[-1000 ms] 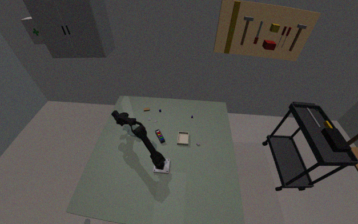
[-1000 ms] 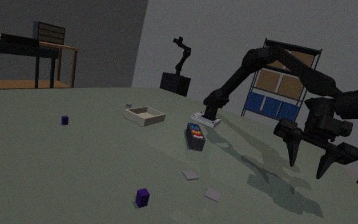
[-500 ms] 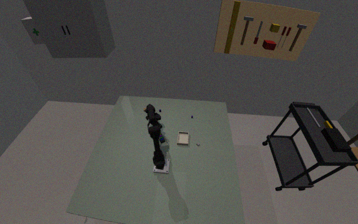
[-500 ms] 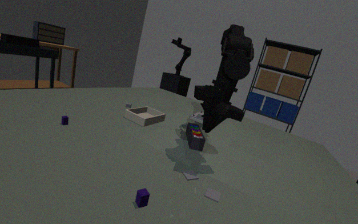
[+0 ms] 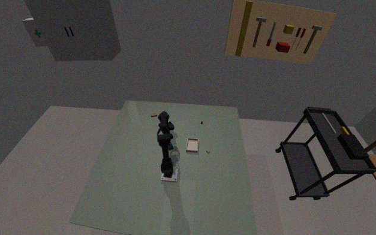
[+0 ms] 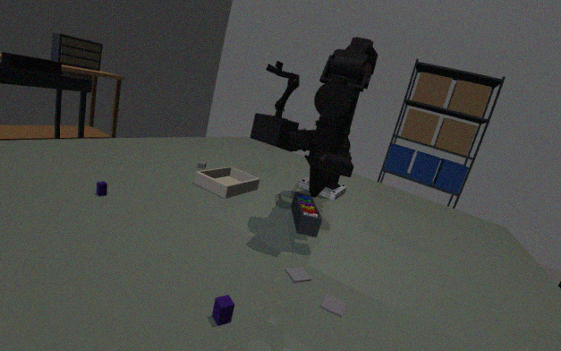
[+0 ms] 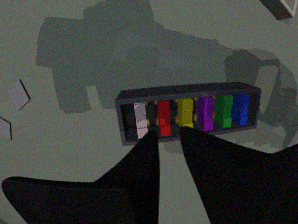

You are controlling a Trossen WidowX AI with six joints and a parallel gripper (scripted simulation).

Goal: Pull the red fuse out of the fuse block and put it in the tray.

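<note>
Exterior view takes in the green table [image 6: 103, 251], with the black arm [image 6: 335, 134] folded steeply down over the middle of it. Behind the arm stands a shelving rack [image 6: 438, 130] of brown and blue boxes. The pale tray [image 6: 226, 181] sits near the arm on its side, apart from the dark fuse block [image 6: 306, 214], which lies just in front of the arm's base. Two flat grey cards [image 6: 298, 274] and two purple cubes [image 6: 223, 309] lie scattered further out on the table.

Seen from the wrist, the gripper [image 7: 169, 145] has its jaws drawn narrow with nothing held, poised just beside the block's near edge. The red fuse [image 7: 164, 117] is seated in its slot between a white fuse [image 7: 141, 119] and a yellow fuse [image 7: 185, 112].
</note>
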